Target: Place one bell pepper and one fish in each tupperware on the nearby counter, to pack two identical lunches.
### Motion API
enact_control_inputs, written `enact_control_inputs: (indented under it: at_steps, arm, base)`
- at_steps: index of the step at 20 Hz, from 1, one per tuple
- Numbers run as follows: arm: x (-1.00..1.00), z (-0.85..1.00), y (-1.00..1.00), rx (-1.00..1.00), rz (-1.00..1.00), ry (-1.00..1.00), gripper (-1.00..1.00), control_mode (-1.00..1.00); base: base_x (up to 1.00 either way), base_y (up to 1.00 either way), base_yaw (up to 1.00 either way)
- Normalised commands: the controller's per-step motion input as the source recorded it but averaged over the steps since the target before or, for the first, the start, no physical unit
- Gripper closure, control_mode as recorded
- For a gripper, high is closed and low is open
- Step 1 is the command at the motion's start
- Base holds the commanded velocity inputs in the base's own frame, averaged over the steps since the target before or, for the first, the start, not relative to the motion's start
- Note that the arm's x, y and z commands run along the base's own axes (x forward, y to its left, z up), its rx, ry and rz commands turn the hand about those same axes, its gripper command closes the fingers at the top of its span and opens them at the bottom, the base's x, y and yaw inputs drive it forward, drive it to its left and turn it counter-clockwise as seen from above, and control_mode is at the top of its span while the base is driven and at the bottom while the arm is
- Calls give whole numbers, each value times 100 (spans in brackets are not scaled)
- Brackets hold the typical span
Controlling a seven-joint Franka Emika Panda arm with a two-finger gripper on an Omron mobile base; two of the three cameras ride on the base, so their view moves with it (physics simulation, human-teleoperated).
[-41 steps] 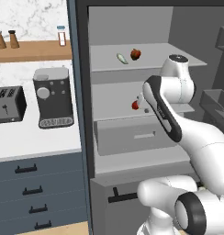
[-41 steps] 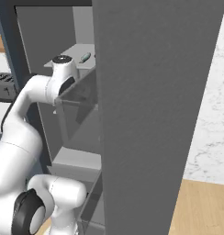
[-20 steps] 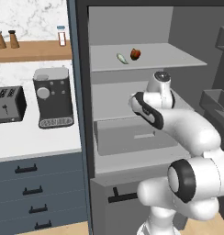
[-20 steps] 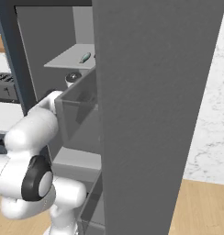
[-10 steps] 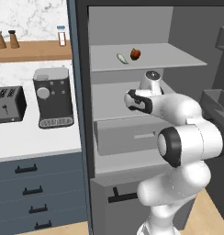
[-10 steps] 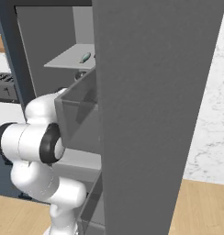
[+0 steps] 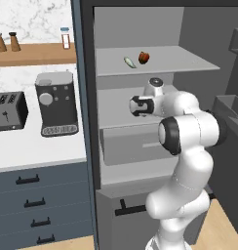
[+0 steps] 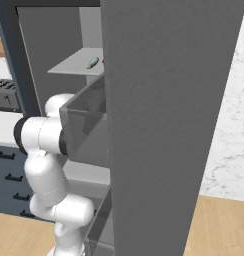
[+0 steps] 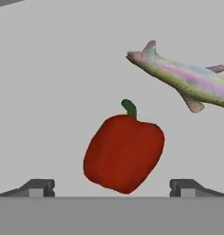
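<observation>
In the hand view we see the gripper (image 9: 112,188) with jaws spread wide, empty, the glossy red bell pepper (image 9: 124,153) between its tips and the iridescent pink-green fish (image 9: 182,78) near it on the grey shelf (image 9: 49,92).

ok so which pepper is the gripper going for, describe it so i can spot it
Look in the open fridge, on a grey shelf. The red pepper with a green stem sits between the open gripper tips; beside it is a long, pinkish fish.
</observation>
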Motion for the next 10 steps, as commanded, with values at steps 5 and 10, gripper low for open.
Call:
enact_control_inputs:
  at_steps: [5,10]
  arm:
    - [55,-32,-7,0,-1,3,-100,-100]
    - [31,-35,-4,0,-2,4,100,-100]
  base:
    - [0,0,0]
    - [0,0,0]
